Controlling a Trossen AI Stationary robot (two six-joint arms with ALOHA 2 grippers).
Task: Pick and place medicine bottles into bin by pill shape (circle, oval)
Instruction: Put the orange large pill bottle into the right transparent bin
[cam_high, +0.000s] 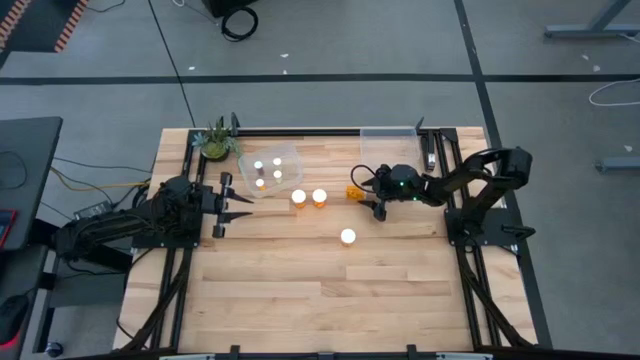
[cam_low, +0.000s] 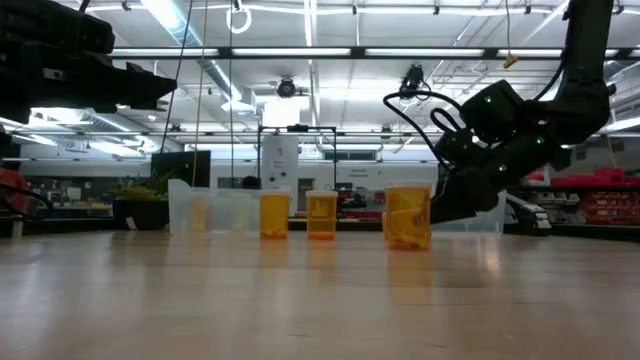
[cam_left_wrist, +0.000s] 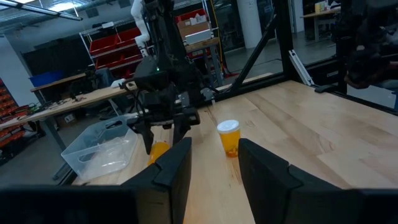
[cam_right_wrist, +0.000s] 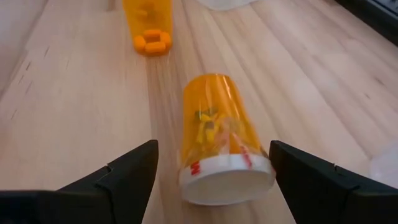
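Note:
An orange medicine bottle (cam_right_wrist: 216, 127) with a white cap lies on its side on the table; it also shows in the high view (cam_high: 355, 193). My right gripper (cam_right_wrist: 213, 155) is open, with a finger on either side of its cap end and apart from it. Three orange bottles stand upright on their bases (cam_high: 298, 197) (cam_high: 320, 197) (cam_high: 347, 237). A clear bin (cam_high: 285, 155) holds several white-capped bottles. My left gripper (cam_high: 238, 205) is open and empty near the table's left edge.
A second clear bin (cam_high: 390, 148) stands at the far edge, behind my right gripper. A small green plant (cam_high: 214, 140) stands at the far left corner. Bare wood lies toward the near edge.

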